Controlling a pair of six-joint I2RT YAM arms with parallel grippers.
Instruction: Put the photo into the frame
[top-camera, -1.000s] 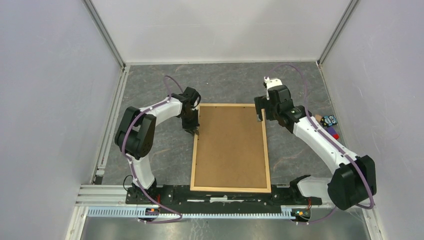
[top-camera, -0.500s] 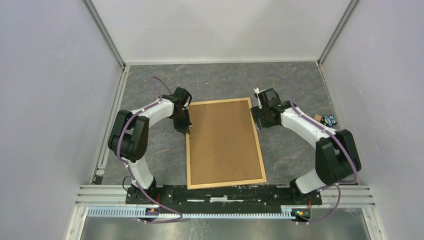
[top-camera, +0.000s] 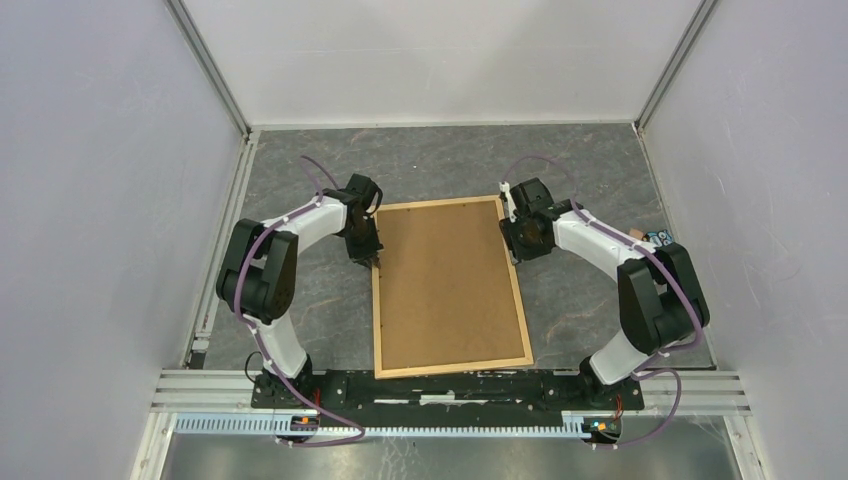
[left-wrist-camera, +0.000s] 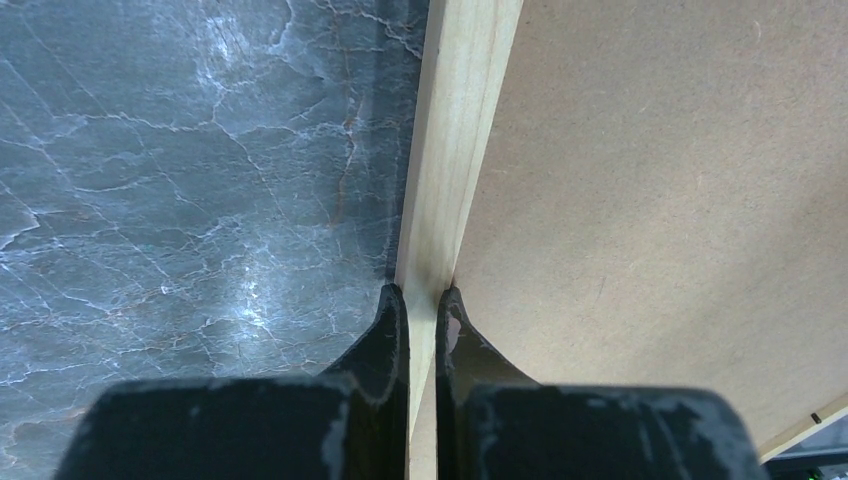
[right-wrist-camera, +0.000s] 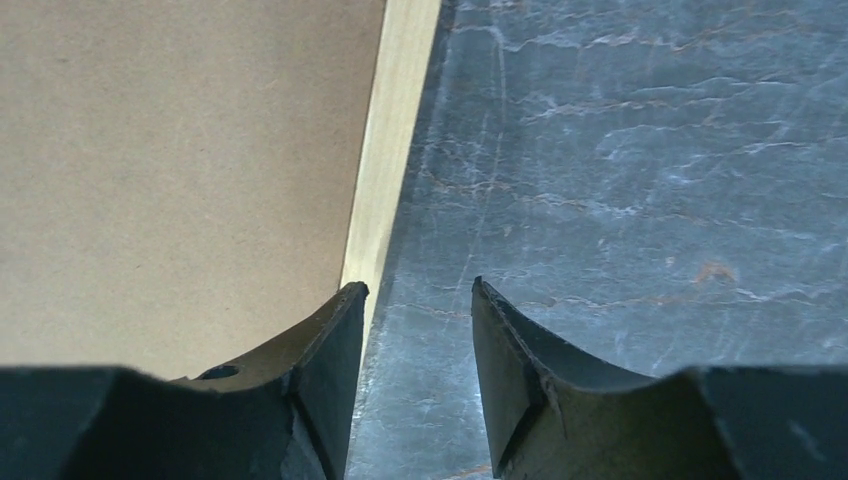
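The frame (top-camera: 377, 310) of thin light wood lies flat on the grey table, back up, with a plain brown board (top-camera: 448, 285) filling it. The photo is not in view. My left gripper (top-camera: 372, 258) is shut on the frame's left strip (left-wrist-camera: 455, 150), one finger on each side of it (left-wrist-camera: 422, 295). My right gripper (top-camera: 517, 256) is open at the frame's right strip (right-wrist-camera: 392, 150). Its left finger lies over that strip and the gap between its fingertips (right-wrist-camera: 418, 290) is over bare table.
Small colourful objects (top-camera: 660, 240) lie at the table's right edge by the wall. Pale walls close the table on three sides. A metal rail (top-camera: 400, 385) with the arm bases runs along the near edge, just below the frame's bottom strip.
Over the last second the frame slid left and a little away and turned slightly, both grippers moving with it. Since half a second ago only the right arm has moved, its elbow folding in and its gripper going a little left.
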